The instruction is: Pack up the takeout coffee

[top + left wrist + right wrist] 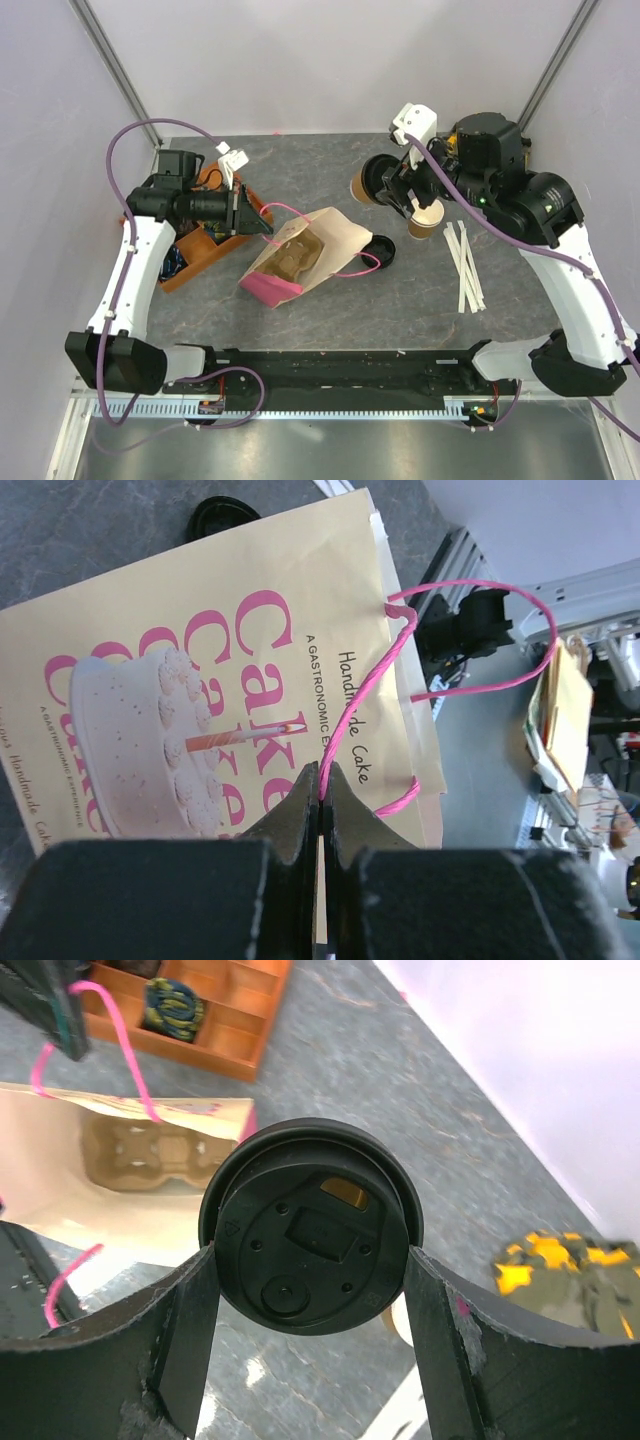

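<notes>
The takeout coffee (368,186) (tan paper cup, round black plastic lid) is lying sideways over the table (300,160), the right hand (310,1260) gripping it. The right wrist view is showing the lid's moulded face and a pulp carrier (140,1155) inside the paper bag (300,255). The left wrist view is showing the left hand (322,785) pinching shut on the bag's pink cord handle (405,625).

The paper bag (130,600) reads "Cake", "Handmade Cake" and a cut-off "A GASTRONOMIC".
</notes>
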Controlling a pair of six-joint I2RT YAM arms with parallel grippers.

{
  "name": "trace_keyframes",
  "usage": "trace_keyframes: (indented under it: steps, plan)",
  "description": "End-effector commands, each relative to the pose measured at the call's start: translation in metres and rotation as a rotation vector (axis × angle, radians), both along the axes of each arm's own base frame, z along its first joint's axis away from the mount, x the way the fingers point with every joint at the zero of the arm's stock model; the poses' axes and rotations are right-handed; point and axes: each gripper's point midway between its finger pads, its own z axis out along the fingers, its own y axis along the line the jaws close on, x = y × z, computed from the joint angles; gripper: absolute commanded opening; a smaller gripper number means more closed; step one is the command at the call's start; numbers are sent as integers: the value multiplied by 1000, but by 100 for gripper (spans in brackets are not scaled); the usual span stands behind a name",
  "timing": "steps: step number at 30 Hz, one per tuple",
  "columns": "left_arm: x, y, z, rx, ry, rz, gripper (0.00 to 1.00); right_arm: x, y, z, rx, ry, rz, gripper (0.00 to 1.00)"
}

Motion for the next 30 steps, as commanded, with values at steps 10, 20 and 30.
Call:
trace_keyframes:
  steps: [10, 20, 30]
  plan:
    - [-14, -36, 67, -271, 124, -3, 2, -17, 55, 7, 81, -19, 253, 64]
    - [8, -21, 42, -348, 286, 32, 2, -33, 71, -2, 39, -25, 368, 63]
    - [18, 9, 33, -362, 275, 119, 2, -13, 110, -56, -22, -21, 438, 59]
